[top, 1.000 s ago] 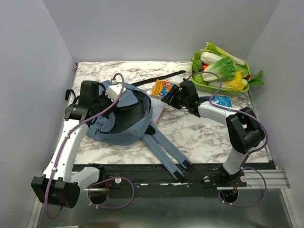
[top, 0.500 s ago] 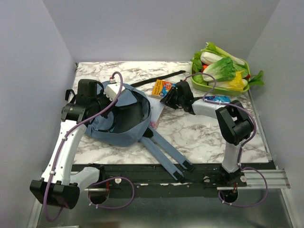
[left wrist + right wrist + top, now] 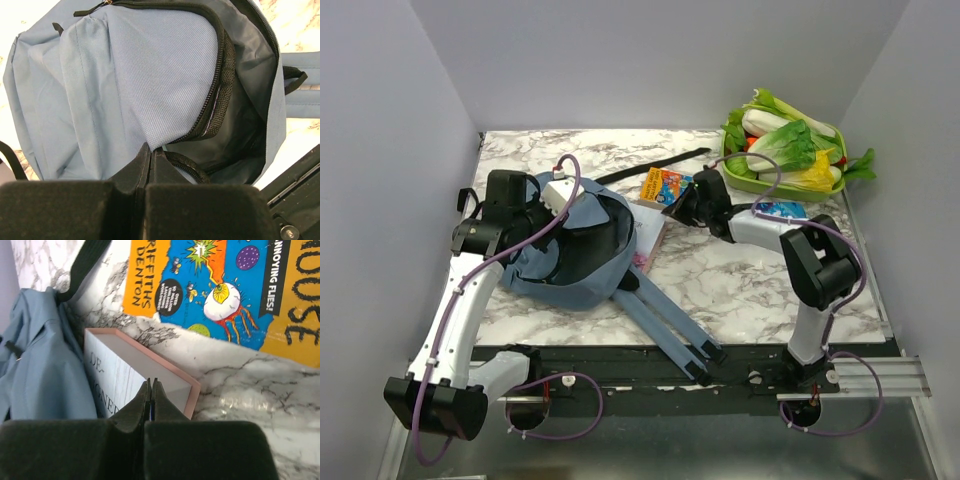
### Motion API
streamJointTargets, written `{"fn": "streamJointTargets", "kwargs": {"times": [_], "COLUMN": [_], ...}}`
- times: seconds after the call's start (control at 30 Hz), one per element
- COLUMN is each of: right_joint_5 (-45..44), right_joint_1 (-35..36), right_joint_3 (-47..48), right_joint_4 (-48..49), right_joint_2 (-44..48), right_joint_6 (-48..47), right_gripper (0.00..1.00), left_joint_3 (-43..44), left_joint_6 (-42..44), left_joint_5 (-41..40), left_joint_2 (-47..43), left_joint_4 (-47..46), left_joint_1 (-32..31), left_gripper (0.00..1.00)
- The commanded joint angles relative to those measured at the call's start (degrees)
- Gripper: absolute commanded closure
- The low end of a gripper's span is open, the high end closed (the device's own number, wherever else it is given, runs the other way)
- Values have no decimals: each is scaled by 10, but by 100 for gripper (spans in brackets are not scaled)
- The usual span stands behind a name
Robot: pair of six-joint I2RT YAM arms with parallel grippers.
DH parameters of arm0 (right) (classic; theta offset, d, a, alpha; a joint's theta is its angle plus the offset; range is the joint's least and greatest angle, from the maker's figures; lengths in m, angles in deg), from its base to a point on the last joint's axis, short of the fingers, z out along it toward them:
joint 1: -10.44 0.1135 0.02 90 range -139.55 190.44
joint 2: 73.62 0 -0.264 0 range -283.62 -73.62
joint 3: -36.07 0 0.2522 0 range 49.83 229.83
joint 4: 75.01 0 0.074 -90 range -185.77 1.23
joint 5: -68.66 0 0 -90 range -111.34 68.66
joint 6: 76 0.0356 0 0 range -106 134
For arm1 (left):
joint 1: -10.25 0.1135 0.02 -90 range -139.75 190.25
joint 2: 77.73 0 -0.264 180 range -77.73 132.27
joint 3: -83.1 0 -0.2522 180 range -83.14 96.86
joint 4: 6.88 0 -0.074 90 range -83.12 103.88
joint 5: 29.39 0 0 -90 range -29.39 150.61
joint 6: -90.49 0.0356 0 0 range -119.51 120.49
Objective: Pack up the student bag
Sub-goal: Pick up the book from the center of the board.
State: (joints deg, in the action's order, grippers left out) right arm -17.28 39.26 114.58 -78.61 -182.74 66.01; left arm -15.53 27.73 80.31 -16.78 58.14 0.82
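The student bag (image 3: 575,268) is a dusty-blue backpack lying left of centre, its main zip open onto a dark inside (image 3: 235,145). Its two shoulder straps (image 3: 665,320) trail toward the near edge. My left gripper (image 3: 150,147) is shut on the blue fabric at the zipper edge and holds the mouth up. My right gripper (image 3: 151,382) is shut, its tips just over a white book with a pink edge (image 3: 130,370) beside the bag (image 3: 40,365). Nothing shows between its jaws. A bright orange and blue book (image 3: 225,285) lies just beyond.
At the back right stands a green tray (image 3: 735,180) piled with leafy vegetables. A blue packet (image 3: 782,210) lies in front of it. A black strap (image 3: 650,165) runs along the marble behind the colourful book (image 3: 662,183). The white book (image 3: 648,235) touches the bag's right side.
My right gripper has gone from open to shut and has moved left and down toward the white book. The left gripper has kept its hold while the bag shifted slightly.
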Motion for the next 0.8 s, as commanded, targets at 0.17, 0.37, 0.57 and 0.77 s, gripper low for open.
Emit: {"fn": "streamJointTargets", "kwargs": {"times": [0.17, 0.37, 0.57, 0.77], "right_joint_5": [-72, -108, -121, -85], "right_joint_1": [3, 3, 3, 3], "right_joint_3": [-18, -21, 8, 47], "right_joint_4": [-40, -94, -156, -221], "right_joint_2": [200, 316, 396, 432], "right_joint_6": [-102, -127, -147, -99], "right_gripper": [99, 99, 99, 99], "left_joint_3": [-24, -25, -23, -39], "left_joint_6": [-1, -11, -18, -28], "left_joint_5": [2, 10, 17, 17], "left_joint_2": [-6, 4, 7, 8], "left_joint_4": [-42, -58, -64, -75], "left_joint_1": [3, 3, 2, 2], "left_gripper": [100, 100, 100, 100]}}
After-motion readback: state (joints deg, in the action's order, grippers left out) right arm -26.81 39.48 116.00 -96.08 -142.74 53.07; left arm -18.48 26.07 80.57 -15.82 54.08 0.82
